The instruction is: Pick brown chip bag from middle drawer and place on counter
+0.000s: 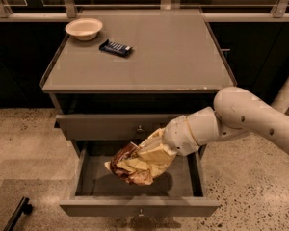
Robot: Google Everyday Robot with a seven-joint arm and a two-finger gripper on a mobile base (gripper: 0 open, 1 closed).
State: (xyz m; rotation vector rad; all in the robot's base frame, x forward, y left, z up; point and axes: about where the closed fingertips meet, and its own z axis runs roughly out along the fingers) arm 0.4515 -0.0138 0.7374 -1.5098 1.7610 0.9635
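The brown chip bag (135, 163) is crinkled, dark brown with cream-tan ends. It hangs lifted above the open middle drawer (135, 206), just below the closed knobbed front above. My gripper (156, 150) comes in from the right on the white arm (241, 117) and is shut on the brown chip bag, which covers most of its fingers. The counter (149, 57) lies above and behind, a flat grey-taupe top.
On the counter's back left stand a cream bowl (84, 29) and a small dark bar packet (115, 47). The closed upper drawer front (111, 126) juts just above the bag. Speckled stone floor surrounds the cabinet. A dark bar (17, 214) lies at the lower left.
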